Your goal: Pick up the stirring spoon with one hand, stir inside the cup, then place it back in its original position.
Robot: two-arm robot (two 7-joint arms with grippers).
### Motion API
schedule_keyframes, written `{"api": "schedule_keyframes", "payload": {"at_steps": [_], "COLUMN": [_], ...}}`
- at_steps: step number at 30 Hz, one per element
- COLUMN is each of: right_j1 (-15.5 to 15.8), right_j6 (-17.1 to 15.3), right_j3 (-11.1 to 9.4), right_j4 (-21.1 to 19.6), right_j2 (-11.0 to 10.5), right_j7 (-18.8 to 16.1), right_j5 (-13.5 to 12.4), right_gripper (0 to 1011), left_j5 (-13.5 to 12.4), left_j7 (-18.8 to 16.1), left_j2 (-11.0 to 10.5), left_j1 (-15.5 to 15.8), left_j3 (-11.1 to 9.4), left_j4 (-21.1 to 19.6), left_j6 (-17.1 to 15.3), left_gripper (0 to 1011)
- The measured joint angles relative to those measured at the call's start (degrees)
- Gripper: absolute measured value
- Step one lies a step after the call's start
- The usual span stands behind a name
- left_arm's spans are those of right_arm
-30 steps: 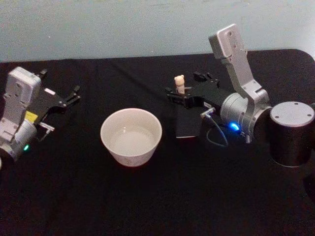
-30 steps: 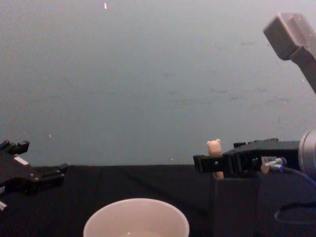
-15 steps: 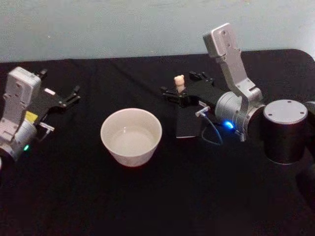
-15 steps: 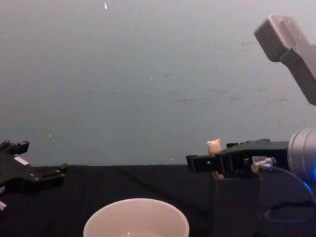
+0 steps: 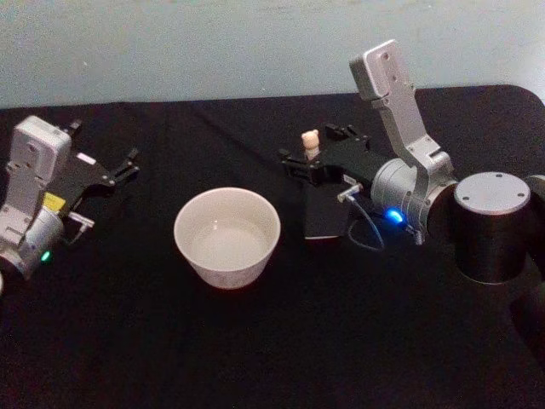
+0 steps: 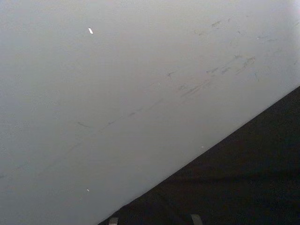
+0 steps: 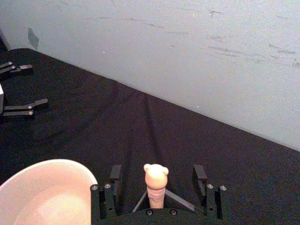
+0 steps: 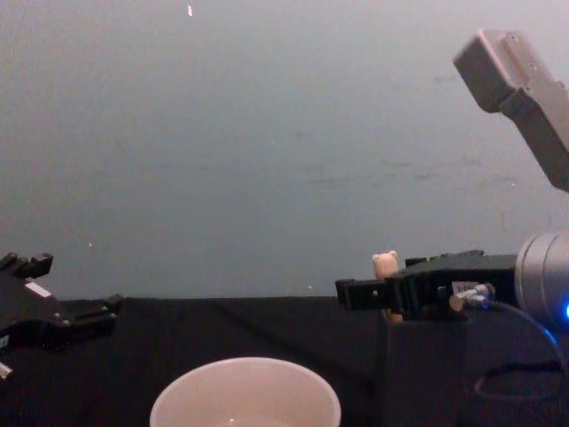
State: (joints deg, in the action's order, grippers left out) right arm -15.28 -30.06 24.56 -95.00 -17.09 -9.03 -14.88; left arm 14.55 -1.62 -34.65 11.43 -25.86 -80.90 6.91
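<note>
Fingers of the right gripper (image 5: pixel 308 152) stand apart on either side of the stirring spoon (image 7: pixel 155 185), and in the right wrist view we see a clear gap between each finger and the cream handle, so nothing is clamped. We find the spoon standing upright in the dark box holder (image 5: pixel 325 213), its little bear head poking above the fingers, just to the right of the cup (image 5: pixel 227 234). From the chest view we see the gripper held level, reaching across the top of the holder towards the robot's left. Behind it, the silver-grey wrist shows a blue light, and a grey link rises steeply up and back from it. We see the wide cream cup in the middle of the black table (image 5: pixel 255 341), apart from both grippers. The left gripper (image 5: pixel 102 146) rests parked low at the table's left side, pointing away from the robot, its fingers spread.
</note>
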Motion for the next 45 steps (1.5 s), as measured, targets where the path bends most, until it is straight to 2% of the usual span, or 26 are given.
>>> {"api": "schedule_keyframes", "payload": {"at_steps": [4, 12, 13, 16, 26, 37, 45], "right_j1": [0.01, 0.04, 0.04, 0.04, 0.05, 0.2, 1.75], "right_j6": [-0.01, -0.01, -0.02, -0.02, -0.02, -0.01, 0.09], "right_j3": [0.0, 0.0, 0.0, 0.0, 0.0, -0.13, -2.28], "right_j4": [0.0, -0.02, -0.03, -0.04, -0.08, -0.2, -2.78], "right_j2": [-0.02, -0.05, -0.06, -0.07, -0.07, -0.03, 0.08], "right_j7": [0.02, 0.06, 0.06, 0.09, 0.1, 0.01, -0.67], "right_j5": [-0.08, -0.16, -0.17, -0.19, -0.24, -0.22, 0.13], "right_gripper": [903, 685, 624, 523, 223, 222, 222], "left_j5": [0.0, 0.0, 0.0, 0.0, 0.0, 0.0, 0.0], "left_j7": [0.0, 0.0, 0.0, 0.0, 0.0, 0.0, 0.0], "left_j2": [0.0, 0.0, 0.0, 0.0, 0.0, 0.0, 0.0], "left_j1": [0.0, 0.0, 0.0, 0.0, 0.0, 0.0, 0.0], "left_j3": [0.0, 0.0, 0.0, 0.0, 0.0, 0.0, 0.0], "left_j4": [0.0, 0.0, 0.0, 0.0, 0.0, 0.0, 0.0], "left_j6": [0.0, 0.0, 0.0, 0.0, 0.0, 0.0, 0.0], "left_gripper": [1001, 1001, 1001, 1001, 1001, 1001, 1001]}}
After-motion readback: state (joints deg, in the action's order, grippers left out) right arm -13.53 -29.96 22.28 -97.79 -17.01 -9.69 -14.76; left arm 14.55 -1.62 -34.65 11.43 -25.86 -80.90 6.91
